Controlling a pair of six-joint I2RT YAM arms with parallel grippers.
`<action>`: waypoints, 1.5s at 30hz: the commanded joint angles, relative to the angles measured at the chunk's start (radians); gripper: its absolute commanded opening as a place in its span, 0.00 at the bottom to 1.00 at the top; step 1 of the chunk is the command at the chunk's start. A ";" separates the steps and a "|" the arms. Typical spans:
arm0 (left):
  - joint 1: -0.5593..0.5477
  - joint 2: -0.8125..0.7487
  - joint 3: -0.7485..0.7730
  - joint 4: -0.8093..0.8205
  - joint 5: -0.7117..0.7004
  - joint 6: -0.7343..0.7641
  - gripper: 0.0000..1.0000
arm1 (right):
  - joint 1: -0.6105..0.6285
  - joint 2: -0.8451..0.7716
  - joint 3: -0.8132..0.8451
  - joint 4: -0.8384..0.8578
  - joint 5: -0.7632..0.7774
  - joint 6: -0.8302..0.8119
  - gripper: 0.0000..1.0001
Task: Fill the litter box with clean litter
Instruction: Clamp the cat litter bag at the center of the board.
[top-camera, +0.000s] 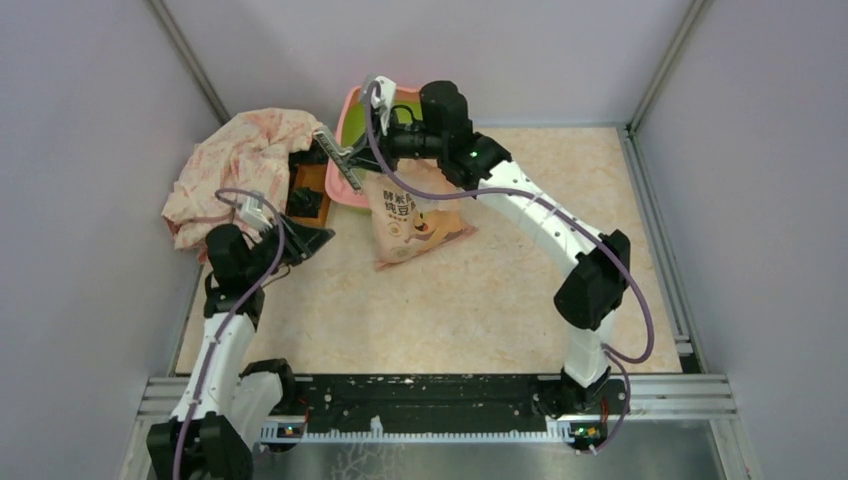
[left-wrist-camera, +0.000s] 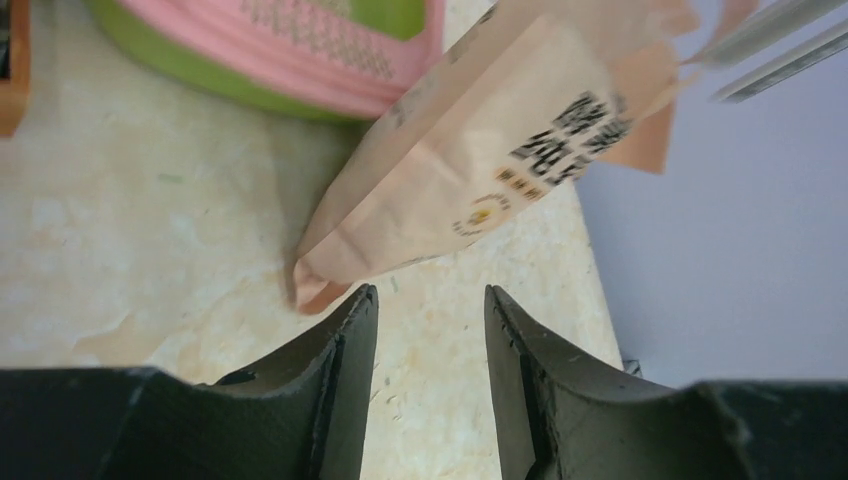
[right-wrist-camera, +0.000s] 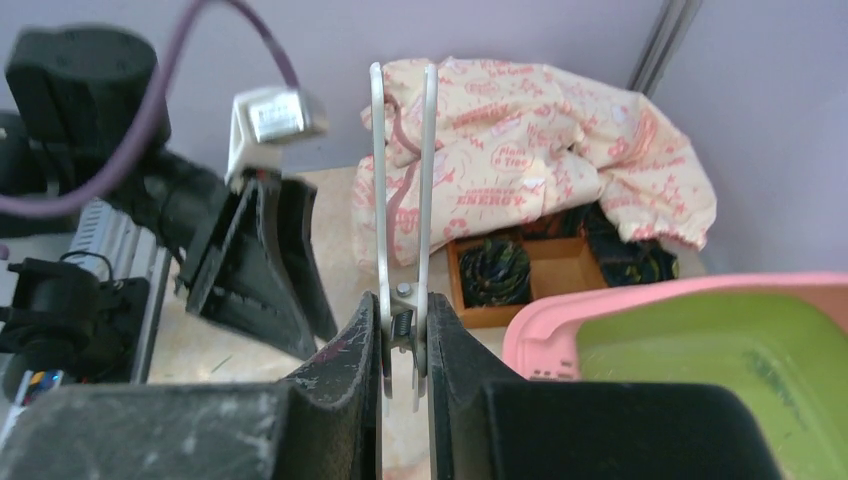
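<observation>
The litter box (top-camera: 352, 112), pink rim and lime-green inside, stands at the back of the table, partly hidden by my right arm. It also shows in the right wrist view (right-wrist-camera: 700, 340) and the left wrist view (left-wrist-camera: 300, 50). The peach-pink litter bag (top-camera: 412, 220) lies in front of it, its bottom corner near my left gripper (left-wrist-camera: 480, 170). No loose litter shows. My right gripper (top-camera: 364, 152) (right-wrist-camera: 405, 315) is shut on a silver metal spring clip (right-wrist-camera: 402, 180) at the box's left edge. My left gripper (top-camera: 312, 236) (left-wrist-camera: 430, 300) is open and empty, left of the bag.
A crumpled cream-and-pink cloth (top-camera: 245, 160) (right-wrist-camera: 540, 150) lies at the back left, over a small wooden box (top-camera: 308, 190) (right-wrist-camera: 545, 270) holding dark things. Grey walls close the table on three sides.
</observation>
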 joint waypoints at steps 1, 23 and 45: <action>-0.056 0.001 -0.146 0.360 -0.152 -0.022 0.49 | -0.003 0.076 0.160 0.060 -0.063 -0.094 0.00; -0.341 0.479 -0.245 1.062 -0.428 0.202 0.47 | -0.162 0.248 0.366 -0.072 -0.280 -0.299 0.00; -0.335 0.829 -0.059 1.368 -0.174 0.149 0.38 | -0.295 0.260 0.307 0.597 -0.646 0.336 0.00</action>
